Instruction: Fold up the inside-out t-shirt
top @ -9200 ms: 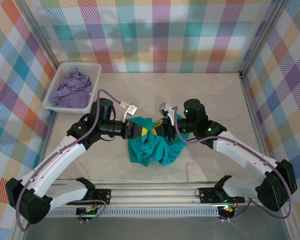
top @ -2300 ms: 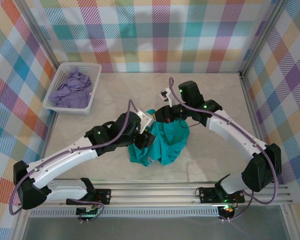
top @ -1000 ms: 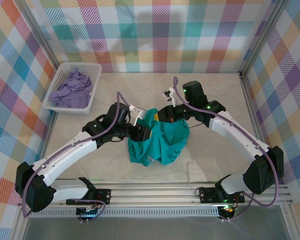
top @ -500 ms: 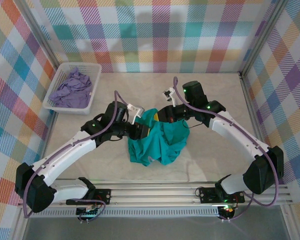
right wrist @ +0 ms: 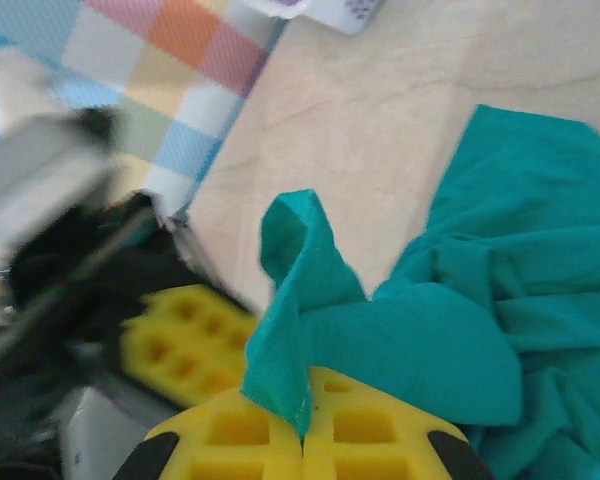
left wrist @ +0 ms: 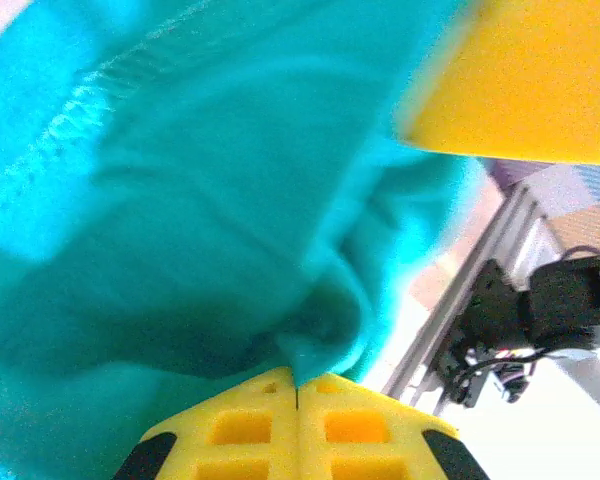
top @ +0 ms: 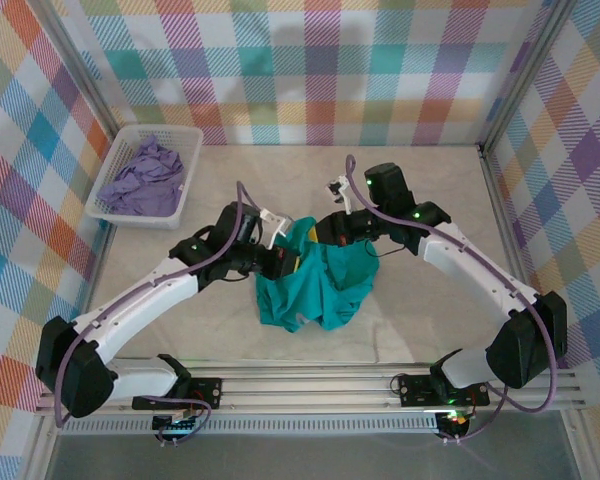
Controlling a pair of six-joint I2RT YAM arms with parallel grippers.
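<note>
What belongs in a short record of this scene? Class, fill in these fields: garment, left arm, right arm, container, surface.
garment: teal t-shirt, crumpled in a heap at mid-table, not yet folded
left arm: left gripper shut on a fold of the teal t-shirt
right arm: right gripper shut on an edge of the teal t-shirt, close to the left gripper
container: white basket at the far left corner, holding a lavender garment
surface: table, pale marbled top

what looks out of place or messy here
The t-shirt is a crumpled heap in the middle of the table, not spread flat, with the left gripper and right gripper each pinching a fold of it. Nothing looks spilled or damaged.
</note>
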